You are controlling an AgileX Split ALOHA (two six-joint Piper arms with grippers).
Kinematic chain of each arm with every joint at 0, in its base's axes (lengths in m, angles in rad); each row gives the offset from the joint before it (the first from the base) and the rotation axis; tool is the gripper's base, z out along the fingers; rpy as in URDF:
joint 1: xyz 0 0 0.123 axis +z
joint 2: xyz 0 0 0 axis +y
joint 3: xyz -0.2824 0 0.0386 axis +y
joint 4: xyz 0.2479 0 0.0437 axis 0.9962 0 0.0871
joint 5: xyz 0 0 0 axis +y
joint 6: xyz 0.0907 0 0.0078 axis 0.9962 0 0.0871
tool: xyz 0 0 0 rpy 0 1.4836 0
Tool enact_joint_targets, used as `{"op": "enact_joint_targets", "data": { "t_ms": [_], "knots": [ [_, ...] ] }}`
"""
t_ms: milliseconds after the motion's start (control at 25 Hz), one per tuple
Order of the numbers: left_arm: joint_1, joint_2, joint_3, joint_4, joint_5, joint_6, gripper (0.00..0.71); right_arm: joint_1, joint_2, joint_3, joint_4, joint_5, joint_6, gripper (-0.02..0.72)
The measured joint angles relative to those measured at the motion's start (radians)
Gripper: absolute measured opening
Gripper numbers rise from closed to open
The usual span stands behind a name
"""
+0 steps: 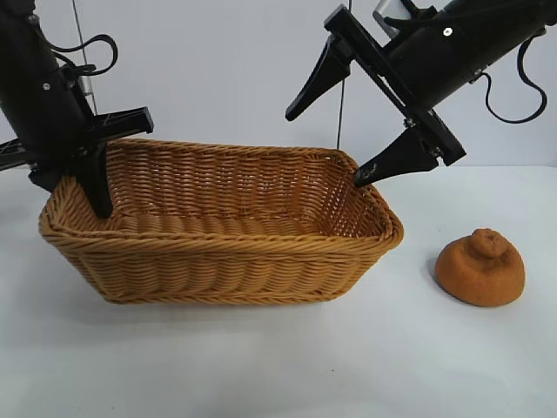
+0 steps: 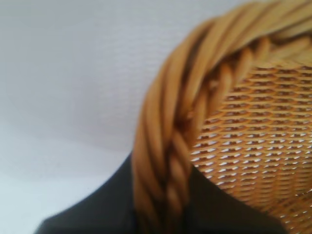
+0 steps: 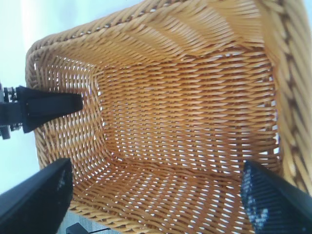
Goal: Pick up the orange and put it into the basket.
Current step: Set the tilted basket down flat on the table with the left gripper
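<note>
Orange (image 1: 480,267) sitting untouched on table (image 1: 278,366), right of basket (image 1: 218,261), apart. Right end effector (image 1: 331,131) hovering wide over basket's right end. Left end effector (image 1: 97,187) pinching basket's left rim; risking dragging basket, or right fingers snagging wicker.

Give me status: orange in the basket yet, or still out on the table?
Nothing done yet: the orange sits on the table to the right of the basket, untouched, and the basket is empty inside. In hand: the left gripper is closed on the basket's left rim, one finger inside; the right gripper hangs open above its right end, holding nothing. Left: grasp the orange, carry it over and drop it in.
</note>
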Motion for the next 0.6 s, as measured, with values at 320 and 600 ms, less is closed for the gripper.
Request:
{"op": "enact_joint_targets", "data": {
  "t_ms": [320,600],
  "knots": [
    [0.000,0.117,-0.013,-0.045,0.006,0.078,0.085,0.000,0.000,0.000,-0.002,-0.008,0.000,0.641],
    [0.000,0.140,-0.013,-0.079,0.003,0.095,0.090,0.000,0.000,0.000,-0.002,-0.008,0.000,0.641]
  ]
}}
